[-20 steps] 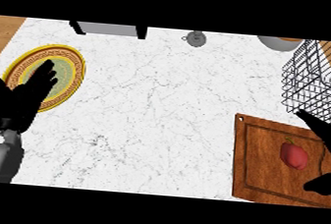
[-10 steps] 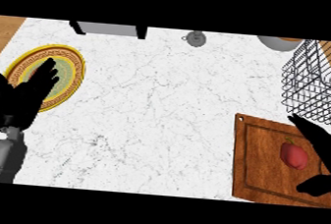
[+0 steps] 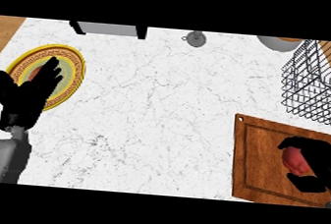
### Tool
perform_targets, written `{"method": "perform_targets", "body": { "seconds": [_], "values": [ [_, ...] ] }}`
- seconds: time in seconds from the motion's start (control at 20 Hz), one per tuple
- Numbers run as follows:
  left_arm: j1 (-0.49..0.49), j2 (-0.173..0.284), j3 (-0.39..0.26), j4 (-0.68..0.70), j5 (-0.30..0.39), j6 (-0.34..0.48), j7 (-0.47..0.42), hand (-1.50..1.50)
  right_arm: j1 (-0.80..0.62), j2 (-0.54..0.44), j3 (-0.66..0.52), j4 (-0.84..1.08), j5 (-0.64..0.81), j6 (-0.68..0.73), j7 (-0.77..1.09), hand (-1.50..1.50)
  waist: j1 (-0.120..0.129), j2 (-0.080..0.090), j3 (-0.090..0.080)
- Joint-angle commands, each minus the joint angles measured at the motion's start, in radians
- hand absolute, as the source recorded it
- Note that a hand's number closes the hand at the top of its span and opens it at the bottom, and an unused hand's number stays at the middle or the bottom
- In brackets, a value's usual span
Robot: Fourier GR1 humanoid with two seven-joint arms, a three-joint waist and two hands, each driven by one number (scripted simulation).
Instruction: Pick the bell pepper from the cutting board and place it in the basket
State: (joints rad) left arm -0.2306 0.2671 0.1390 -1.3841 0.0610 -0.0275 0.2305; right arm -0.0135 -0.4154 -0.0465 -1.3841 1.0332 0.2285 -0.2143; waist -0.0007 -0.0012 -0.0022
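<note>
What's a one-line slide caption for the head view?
Right robot hand curls around the red bell pepper on the cutting board, wire basket beyond; left robot hand rests open.

a white marbled counter top (image 3: 161,113) with grey veining is seen throughout. a wooden surface (image 3: 0,34) is noted at 10 o'clock. a grey-and-black appliance (image 3: 108,29) is cut off at 11 o'clock.

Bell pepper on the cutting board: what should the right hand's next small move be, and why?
Probably a short lift straight up. The right hand is curled round the red bell pepper, which seems still down on the cutting board. The wire basket sits beyond the board's far edge, so raising the pepper first should let it clear the rim. The left hand rests open by the plate.
</note>
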Motion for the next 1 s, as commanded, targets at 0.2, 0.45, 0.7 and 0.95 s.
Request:
{"method": "perform_targets", "body": {
  "seconds": [0.2, 0.45, 0.7, 0.95],
  "values": [
    [0.015, 0.007, 0.025, -0.037, 0.017, -0.041, 0.038, 0.0, -0.081, -0.003, -0.004, 0.11, 0.055, -0.008, -0.042, 1.5, 0.002, 0.001, 0.002],
    [0.01, 0.021, 0.056, 0.023, 0.018, -0.037, -0.007, 0.0, 0.104, 0.212, 0.166, -0.147, 0.08, -0.015, 0.08, 1.5, -0.018, -0.002, 0.001],
    [0.025, -0.008, 0.016, -0.031, -0.004, -0.016, 0.023, 0.0, 0.263, 0.381, 0.354, -0.272, 0.13, -0.04, 0.156, 1.5, -0.017, -0.004, 0.001],
    [0.071, 0.02, 0.042, -0.066, 0.024, -0.054, 0.02, 0.0, 0.428, 0.412, 0.504, -0.393, 0.06, -0.1, 0.225, 1.5, -0.004, -0.003, 0.002]
  ]
}}
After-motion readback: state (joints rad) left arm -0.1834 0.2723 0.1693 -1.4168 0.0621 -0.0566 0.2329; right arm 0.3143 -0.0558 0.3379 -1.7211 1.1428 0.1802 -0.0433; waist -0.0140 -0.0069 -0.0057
